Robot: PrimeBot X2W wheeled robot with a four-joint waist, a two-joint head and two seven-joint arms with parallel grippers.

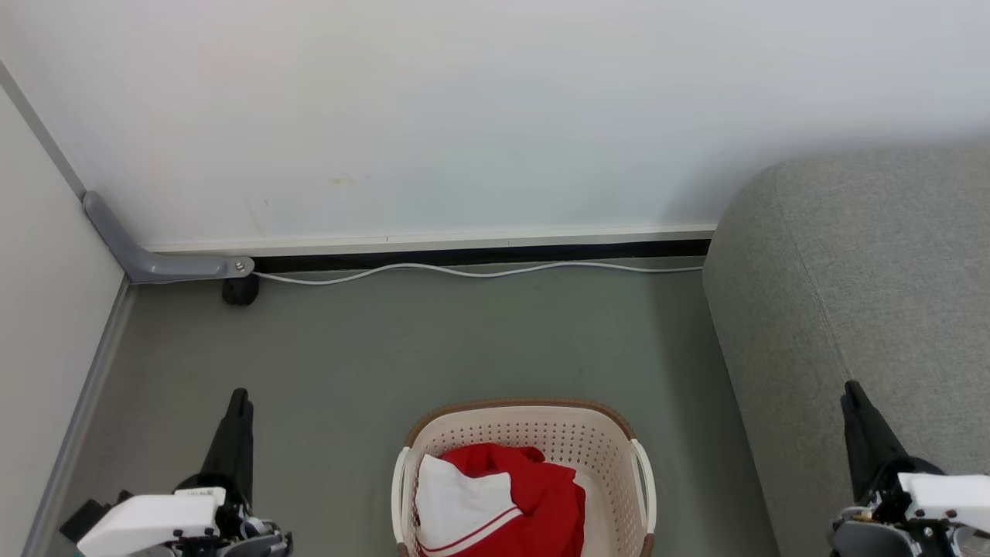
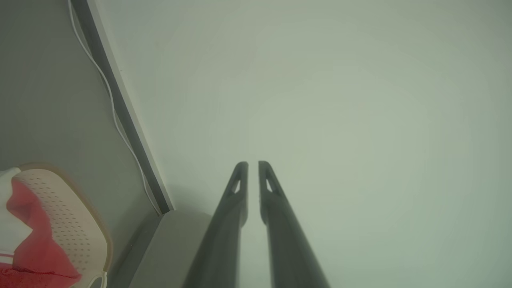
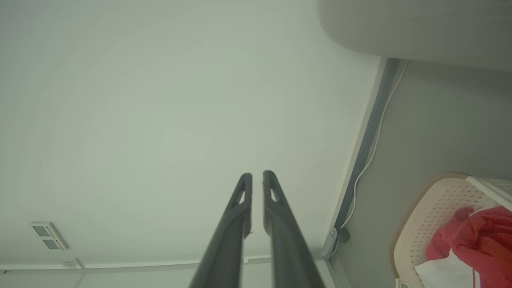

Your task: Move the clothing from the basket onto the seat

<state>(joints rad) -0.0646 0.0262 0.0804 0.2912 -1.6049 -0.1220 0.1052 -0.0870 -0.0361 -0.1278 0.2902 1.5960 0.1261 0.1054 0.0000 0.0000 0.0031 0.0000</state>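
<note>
While the grey seat stands to the right of the basket, that basket sits on the floor with the red-and-white clothing heaped inside it. The left gripper hovers left of the basket and the right gripper right of it, both with fingers drawn together, holding nothing.

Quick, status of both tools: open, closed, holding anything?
Left tool: closed, holding nothing.
Right tool: closed, holding nothing.
</note>
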